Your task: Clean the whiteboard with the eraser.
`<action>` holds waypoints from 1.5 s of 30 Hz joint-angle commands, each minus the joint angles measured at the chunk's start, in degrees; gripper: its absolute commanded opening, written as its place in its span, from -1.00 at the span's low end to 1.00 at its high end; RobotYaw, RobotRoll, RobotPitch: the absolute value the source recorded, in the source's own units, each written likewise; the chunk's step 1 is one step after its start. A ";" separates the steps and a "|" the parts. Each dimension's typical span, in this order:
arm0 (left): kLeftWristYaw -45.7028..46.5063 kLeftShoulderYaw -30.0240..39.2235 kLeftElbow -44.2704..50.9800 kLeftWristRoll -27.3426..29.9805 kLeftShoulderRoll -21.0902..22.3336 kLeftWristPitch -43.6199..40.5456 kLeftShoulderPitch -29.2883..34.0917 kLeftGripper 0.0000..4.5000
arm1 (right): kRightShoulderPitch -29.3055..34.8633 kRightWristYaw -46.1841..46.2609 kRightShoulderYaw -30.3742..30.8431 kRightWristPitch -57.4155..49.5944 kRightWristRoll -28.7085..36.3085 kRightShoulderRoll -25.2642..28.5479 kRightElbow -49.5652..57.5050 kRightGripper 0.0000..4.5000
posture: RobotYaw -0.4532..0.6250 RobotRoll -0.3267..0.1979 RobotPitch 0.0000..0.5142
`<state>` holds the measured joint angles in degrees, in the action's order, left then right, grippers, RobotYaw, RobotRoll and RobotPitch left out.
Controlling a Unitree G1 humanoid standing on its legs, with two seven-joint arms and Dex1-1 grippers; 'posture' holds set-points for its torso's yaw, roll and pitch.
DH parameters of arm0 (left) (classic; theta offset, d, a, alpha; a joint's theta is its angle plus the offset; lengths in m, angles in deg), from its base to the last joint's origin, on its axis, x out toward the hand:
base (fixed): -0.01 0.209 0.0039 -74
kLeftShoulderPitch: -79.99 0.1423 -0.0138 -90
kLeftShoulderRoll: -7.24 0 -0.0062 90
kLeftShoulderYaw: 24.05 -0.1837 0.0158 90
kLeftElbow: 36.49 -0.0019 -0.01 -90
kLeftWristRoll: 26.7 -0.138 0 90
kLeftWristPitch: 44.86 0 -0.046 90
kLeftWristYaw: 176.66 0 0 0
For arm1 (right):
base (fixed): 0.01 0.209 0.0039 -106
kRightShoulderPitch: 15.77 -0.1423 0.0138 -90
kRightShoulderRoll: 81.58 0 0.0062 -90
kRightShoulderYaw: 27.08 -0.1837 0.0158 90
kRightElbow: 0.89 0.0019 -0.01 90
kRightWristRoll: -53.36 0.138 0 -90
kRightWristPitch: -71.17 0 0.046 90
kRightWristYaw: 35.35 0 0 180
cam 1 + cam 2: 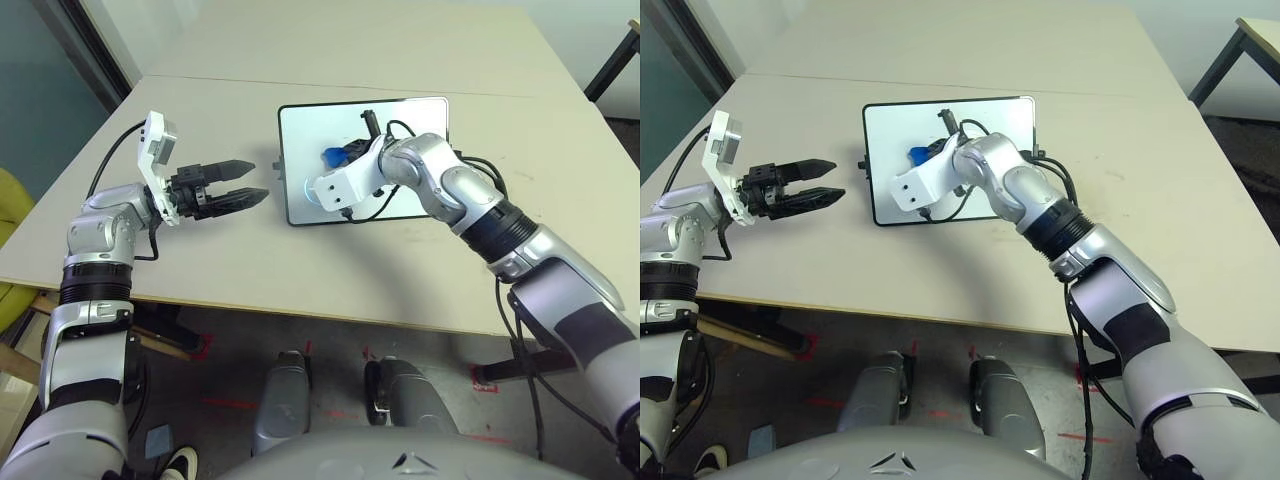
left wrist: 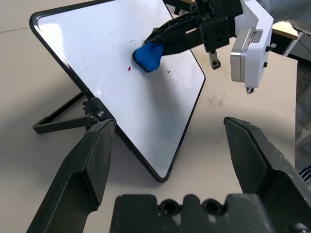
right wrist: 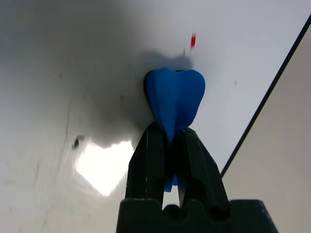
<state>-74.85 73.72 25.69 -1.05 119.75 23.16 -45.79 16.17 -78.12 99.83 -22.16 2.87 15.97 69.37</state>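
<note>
One whiteboard [image 1: 400,125]; one blue eraser [image 1: 333,156]; one small red mark [image 3: 193,41] on the board; two grippers, left gripper [image 1: 243,183] and right gripper [image 3: 170,141]; two tables [image 1: 300,40] pushed together

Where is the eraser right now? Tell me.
The eraser is pinched in the right gripper, pressed against the whiteboard near its middle, beside a small red mark.
</note>
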 commanded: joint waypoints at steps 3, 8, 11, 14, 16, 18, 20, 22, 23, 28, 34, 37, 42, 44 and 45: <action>-0.54 -0.94 -0.76 -0.35 -0.40 0.55 -1.21 1.00 | 0.52 1.92 0.10 1.16 -1.87 1.49 -2.27 -0.94 | 0.18 0.25 -0.59; -0.41 -0.95 -0.82 -0.40 -0.47 0.55 -1.43 1.00 | 0.00 2.97 0.70 1.94 -1.79 -0.82 -3.36 -0.94 | 0.19 0.25 -0.60; -0.33 -0.81 -0.61 -0.32 -0.38 0.51 -1.26 1.00 | -0.52 3.24 0.95 1.93 -1.79 -3.11 -4.11 -0.94 | 0.20 0.25 -0.60; -0.33 -0.65 -0.37 -0.22 -0.25 0.50 -0.90 1.00 | -1.29 3.59 1.07 2.03 -1.83 -5.04 -5.07 -0.94 | 0.20 0.25 -0.60; -0.28 -0.60 -0.33 -0.21 -0.24 0.52 -0.79 1.00 | -1.80 3.82 1.10 2.20 -1.82 -6.08 -5.81 -0.94 | 0.21 0.25 -0.60; -0.25 -0.55 -0.28 -0.19 -0.21 0.50 -0.71 1.00 | -2.24 4.01 1.20 2.34 -1.93 -6.77 -6.27 -0.94 | 0.21 0.25 -0.60; -0.17 -0.51 -0.29 -0.19 -0.22 0.52 -0.69 1.00 | -2.61 4.16 1.29 2.57 -1.97 -7.26 -6.68 -0.94 | 0.22 0.25 -0.60; -0.10 -0.44 -0.29 -0.16 -0.23 0.53 -0.69 1.00 | -2.79 4.20 1.42 2.80 -2.04 -7.57 -6.82 -0.94 | 0.22 0.25 -0.60; -0.04 -0.43 -0.25 -0.16 -0.26 0.54 -0.68 1.00 | -2.77 4.19 1.52 2.98 -2.13 -7.64 -6.85 -0.94 | 0.22 0.25 -0.61; 0.11 -0.41 -0.14 -0.10 -0.43 0.51 -0.66 1.00 | -1.83 3.61 1.80 3.28 -2.38 -7.91 -6.16 -0.94 | 0.21 0.25 -0.61; 0.13 -0.43 -0.13 -0.07 -0.58 0.57 -0.65 1.00 | -0.39 2.85 2.20 3.40 -2.91 -7.16 -5.71 -0.94 | 0.21 0.25 -0.62; 0.11 -0.41 -0.11 -0.08 -0.58 0.62 -0.60 1.00 | 0.50 2.16 2.03 3.63 -2.90 -6.21 -5.21 -0.94 | 0.21 0.25 -0.62; -0.01 -0.42 -0.14 -0.11 -0.54 0.66 -0.64 1.00 | 1.74 1.29 1.74 4.09 -2.94 -4.28 -4.03 -0.94 | 0.20 0.25 -0.63; -0.06 -0.45 -0.25 -0.14 -0.55 0.72 -0.73 1.00 | 2.29 0.96 1.58 4.11 -2.88 -3.69 -3.55 -0.94 | 0.20 0.25 -0.63; -0.08 -0.48 -0.33 -0.16 -0.58 0.75 -0.81 1.00 | 2.71 0.61 1.31 4.02 -2.65 -3.24 -3.31 -0.94 | 0.20 0.25 -0.63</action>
<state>-74.81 73.70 25.48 -1.07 119.35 23.51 -47.03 16.90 -75.51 100.48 -17.93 0.29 11.44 67.25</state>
